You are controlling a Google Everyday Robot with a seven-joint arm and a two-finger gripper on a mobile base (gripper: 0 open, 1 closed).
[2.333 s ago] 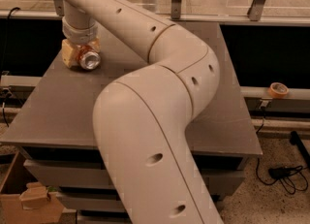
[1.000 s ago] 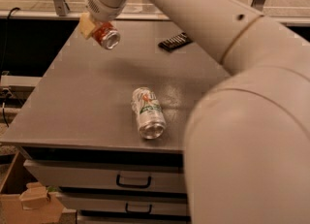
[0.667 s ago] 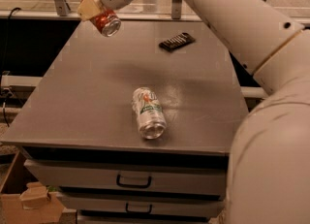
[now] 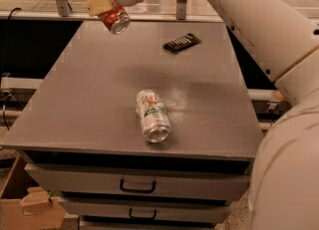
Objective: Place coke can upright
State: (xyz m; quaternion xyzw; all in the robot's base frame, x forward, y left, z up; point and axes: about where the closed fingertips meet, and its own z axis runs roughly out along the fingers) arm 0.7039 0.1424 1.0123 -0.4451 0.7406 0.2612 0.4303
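Observation:
The coke can [image 4: 113,18] is red-orange with a silver top. It is tilted, top end facing down and toward me, held in the air above the far left part of the grey table [image 4: 99,99]. My gripper [image 4: 104,6] is shut on the coke can, its tan fingers [image 4: 98,1] wrapped over the can's upper side. The white arm reaches in from the right across the top of the view.
A white-and-green silver can [image 4: 152,115] lies on its side near the table's front middle. A flat black bar [image 4: 182,42] lies at the far right. Drawers with handles [image 4: 137,186] sit under the tabletop. A cardboard box [image 4: 30,206] stands on the floor at lower left.
The arm has lifted the coke can off the far left of the table and raised it higher. The arm has moved aside, so the silver can and black bar now show.

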